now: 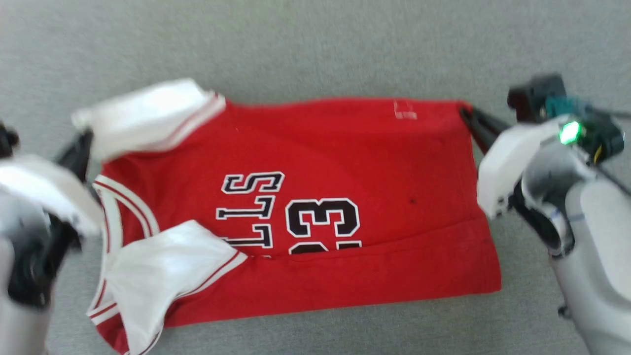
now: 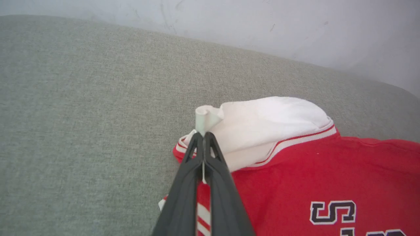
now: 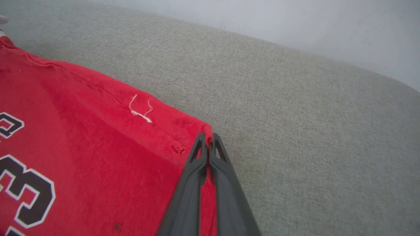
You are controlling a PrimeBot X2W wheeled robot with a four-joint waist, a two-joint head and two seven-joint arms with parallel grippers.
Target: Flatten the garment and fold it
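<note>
The garment (image 1: 305, 162), a red shirt with white sleeves and black lettering, lies sideways on a grey fabric surface, its near long edge folded over the number. My left gripper (image 2: 203, 135) is shut on the white far sleeve (image 2: 262, 124) near the collar end; the head view shows this gripper (image 1: 81, 143) at the left. My right gripper (image 3: 207, 137) is shut on the far hem corner (image 3: 183, 131) of the red cloth, and it (image 1: 468, 116) is at the right in the head view. A second white sleeve (image 1: 162, 266) lies on the near left.
The grey fabric surface (image 1: 315, 44) stretches beyond the garment on all sides. A pale wall (image 2: 295, 26) rises behind its far edge in both wrist views. A loose white thread (image 3: 139, 109) lies on the red cloth near the right gripper.
</note>
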